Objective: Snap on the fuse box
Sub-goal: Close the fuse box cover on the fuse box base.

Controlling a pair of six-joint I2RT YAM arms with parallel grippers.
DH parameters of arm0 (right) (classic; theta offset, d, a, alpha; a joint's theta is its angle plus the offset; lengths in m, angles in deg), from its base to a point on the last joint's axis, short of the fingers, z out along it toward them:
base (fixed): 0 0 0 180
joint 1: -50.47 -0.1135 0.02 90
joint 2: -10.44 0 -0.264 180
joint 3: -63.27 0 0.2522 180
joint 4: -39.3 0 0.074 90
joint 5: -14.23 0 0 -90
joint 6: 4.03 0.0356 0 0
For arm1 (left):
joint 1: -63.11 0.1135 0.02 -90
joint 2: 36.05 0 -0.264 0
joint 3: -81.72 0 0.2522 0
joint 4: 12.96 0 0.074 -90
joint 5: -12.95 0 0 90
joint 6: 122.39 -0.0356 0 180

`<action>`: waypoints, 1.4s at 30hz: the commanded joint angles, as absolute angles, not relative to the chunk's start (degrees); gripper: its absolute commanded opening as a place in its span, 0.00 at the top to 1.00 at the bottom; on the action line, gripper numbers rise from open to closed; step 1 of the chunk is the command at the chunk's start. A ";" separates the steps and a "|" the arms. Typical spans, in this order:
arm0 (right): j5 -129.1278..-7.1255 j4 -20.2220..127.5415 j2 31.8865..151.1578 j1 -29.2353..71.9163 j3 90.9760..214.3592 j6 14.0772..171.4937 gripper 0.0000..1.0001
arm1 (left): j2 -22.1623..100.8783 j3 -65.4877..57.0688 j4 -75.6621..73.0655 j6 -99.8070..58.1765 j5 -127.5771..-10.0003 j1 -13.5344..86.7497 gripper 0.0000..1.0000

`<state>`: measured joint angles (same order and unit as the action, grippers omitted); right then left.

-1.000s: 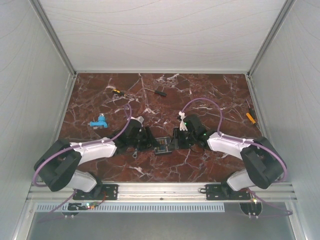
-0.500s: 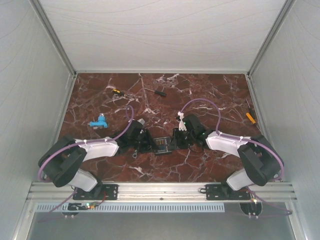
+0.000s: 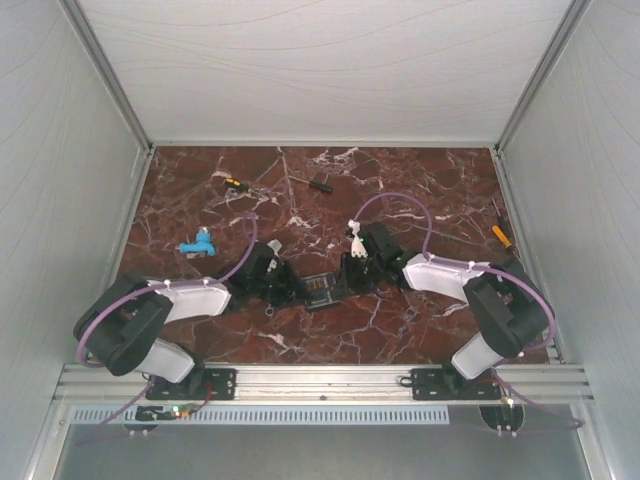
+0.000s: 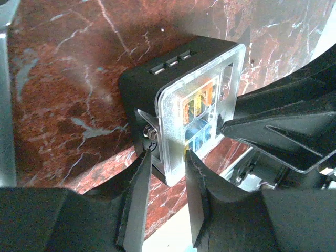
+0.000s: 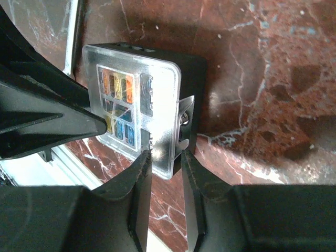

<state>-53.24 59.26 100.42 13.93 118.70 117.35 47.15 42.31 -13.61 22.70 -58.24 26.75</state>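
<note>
The fuse box (image 3: 321, 290) is a small black box held between my two grippers at the table's middle front. A clear cover (image 4: 202, 113) sits over its orange and blue fuses. In the left wrist view, my left gripper (image 4: 167, 168) is shut on the box's lower edge, with one finger behind the black body (image 4: 139, 94) and one on the cover face. My right gripper (image 5: 165, 160) clamps the opposite edge the same way, pinching the cover (image 5: 157, 105) against the black body (image 5: 191, 73). From above, the left gripper (image 3: 298, 288) and right gripper (image 3: 343, 280) flank the box.
A blue part (image 3: 198, 245) lies at the left. Two small screwdrivers (image 3: 235, 184) (image 3: 320, 184) lie near the back. An orange-handled tool (image 3: 502, 235) lies by the right wall. A small metal piece (image 3: 270, 312) lies in front of the left gripper. Enclosure walls stand on three sides.
Both grippers have stayed clamped on the fuse box. Both grippers have shifted a little to the left, and the box has barely moved.
</note>
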 commanded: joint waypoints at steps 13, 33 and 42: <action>-60.99 62.53 105.53 15.16 127.75 108.83 0.75 | 50.72 39.59 -23.13 25.67 -51.37 23.92 0.58; -55.29 50.29 85.84 16.08 108.63 124.04 0.43 | 44.16 31.20 -8.44 6.37 -60.32 32.21 0.20; -51.04 43.51 95.49 16.44 111.77 127.29 0.39 | 52.99 33.31 -16.59 13.02 -48.45 32.39 0.21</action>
